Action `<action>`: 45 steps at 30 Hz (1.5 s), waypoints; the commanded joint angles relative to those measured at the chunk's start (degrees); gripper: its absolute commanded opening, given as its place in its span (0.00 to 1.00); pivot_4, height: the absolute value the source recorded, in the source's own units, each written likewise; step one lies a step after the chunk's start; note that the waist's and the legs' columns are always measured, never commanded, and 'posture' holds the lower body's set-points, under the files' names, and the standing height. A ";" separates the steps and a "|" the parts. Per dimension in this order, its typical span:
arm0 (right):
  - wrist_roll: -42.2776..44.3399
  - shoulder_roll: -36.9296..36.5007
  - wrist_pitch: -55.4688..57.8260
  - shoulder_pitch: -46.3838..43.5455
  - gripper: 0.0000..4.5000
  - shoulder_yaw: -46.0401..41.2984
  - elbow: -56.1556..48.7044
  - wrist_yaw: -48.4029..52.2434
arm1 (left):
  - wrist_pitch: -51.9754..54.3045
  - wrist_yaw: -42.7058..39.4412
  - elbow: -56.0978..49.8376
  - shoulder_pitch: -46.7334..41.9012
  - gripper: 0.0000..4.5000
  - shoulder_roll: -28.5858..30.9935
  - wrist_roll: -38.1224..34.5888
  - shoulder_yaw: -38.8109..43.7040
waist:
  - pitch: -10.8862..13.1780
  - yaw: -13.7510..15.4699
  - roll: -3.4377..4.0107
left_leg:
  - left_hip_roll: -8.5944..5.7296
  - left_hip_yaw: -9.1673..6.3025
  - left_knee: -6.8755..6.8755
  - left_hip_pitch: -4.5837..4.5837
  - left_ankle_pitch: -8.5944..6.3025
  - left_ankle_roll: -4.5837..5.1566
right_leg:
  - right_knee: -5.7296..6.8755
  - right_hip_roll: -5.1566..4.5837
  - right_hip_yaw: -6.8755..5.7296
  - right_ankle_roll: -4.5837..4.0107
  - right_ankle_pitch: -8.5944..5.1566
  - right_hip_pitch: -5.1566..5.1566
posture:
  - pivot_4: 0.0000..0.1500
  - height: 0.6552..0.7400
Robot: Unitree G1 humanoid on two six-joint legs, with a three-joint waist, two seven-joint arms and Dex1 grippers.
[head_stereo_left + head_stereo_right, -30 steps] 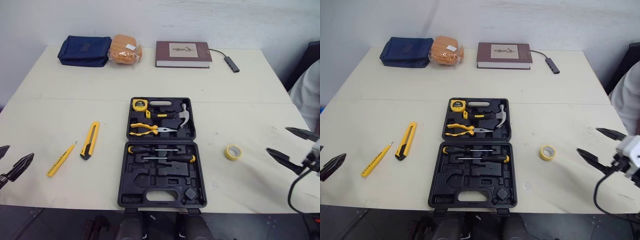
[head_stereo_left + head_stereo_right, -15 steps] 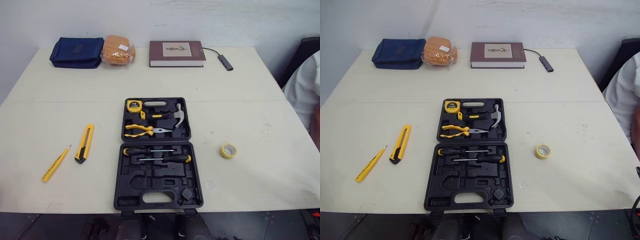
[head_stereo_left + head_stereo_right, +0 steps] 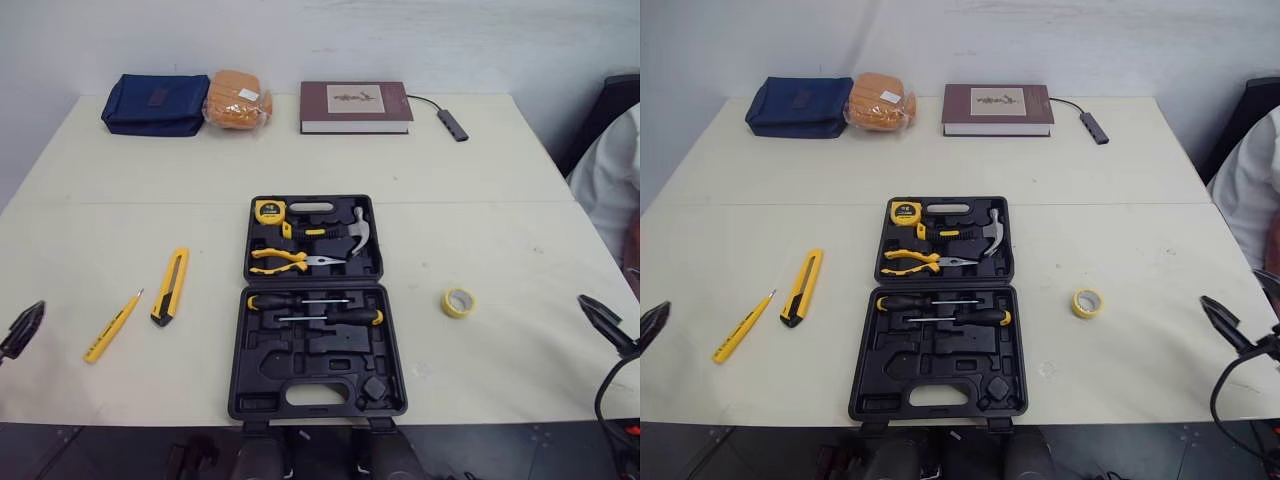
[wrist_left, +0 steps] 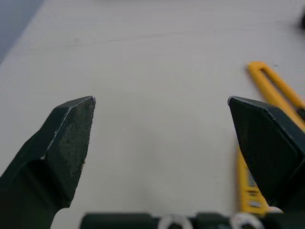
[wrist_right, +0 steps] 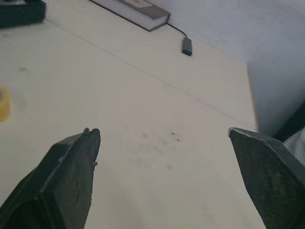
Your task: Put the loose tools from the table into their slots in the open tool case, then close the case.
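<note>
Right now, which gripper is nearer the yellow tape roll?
Right. The right gripper hovers at the right edge of the table, right of the tape roll; the left gripper is at the far left edge, beyond the tool case.

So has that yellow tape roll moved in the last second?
No. The yellow tape roll keeps its spot right of the tool case, level with the screwdrivers; only the camera shifted.

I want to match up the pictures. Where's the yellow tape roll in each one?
Left eye view: tape roll right of the tool case.
Right eye view: tape roll in the same spot.
Right wrist view: yellow sliver at the picture's edge, likely it.
Shared landmark: the brown book.
</note>
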 commanded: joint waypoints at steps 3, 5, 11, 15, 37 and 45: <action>4.94 2.18 6.16 -1.20 0.99 4.27 -16.70 -0.02 | 6.03 -2.97 -6.74 2.82 1.00 0.13 -2.42 -2.04 | 0.02 0.15 0.03 | 0.01 -0.01 0.04 0.00 0.05 -0.01 | 0.13 0.02 0.00 -0.01 0.00 -0.04 | 1.00 1.00; 5.82 2.75 7.77 -1.77 0.99 5.35 -20.64 -0.35 | 7.04 -3.55 -8.71 3.33 1.00 -0.13 -2.03 -3.43 | 0.02 0.23 0.03 | 0.01 -0.04 0.05 0.00 0.09 -0.03 | 0.19 0.02 -0.01 -0.02 -0.01 -0.05 | 1.00 1.00; 6.31 3.29 10.64 -2.81 0.99 10.05 -30.51 0.33 | 6.98 -1.80 -7.99 2.64 1.00 -1.35 0.00 -4.57 | 0.02 0.38 0.02 | -0.01 -0.08 0.05 -0.01 0.10 -0.03 | 0.18 0.00 -0.03 -0.04 -0.02 -0.04 | 1.00 1.00; 7.49 3.67 14.23 -4.23 0.99 15.14 -38.75 -0.16 | 10.29 1.04 -5.82 1.73 1.00 -1.42 0.01 -4.17 | 0.02 0.34 0.01 | -0.02 -0.09 0.05 -0.02 0.10 -0.02 | 0.17 0.00 -0.05 -0.06 -0.03 -0.04 | 1.00 1.00; 8.59 6.60 22.28 -13.29 0.99 29.75 -50.56 1.03 | 9.08 -2.31 2.67 -2.77 1.00 0.23 7.89 -14.42 | 0.02 1.59 -0.11 | -0.03 -0.15 0.05 -0.03 0.12 -0.04 | 0.22 -0.07 -0.08 -0.09 -0.05 -0.10 | 1.00 1.00; 9.23 6.00 22.49 -11.85 1.00 28.74 -50.94 1.78 | 5.83 -2.62 4.49 -2.17 0.43 -0.31 11.20 -17.46 | 0.01 1.72 -0.09 | -0.06 -0.14 0.04 -0.03 0.12 -0.02 | 0.21 -0.08 -0.09 -0.09 -0.05 -0.09 | 1.00 1.00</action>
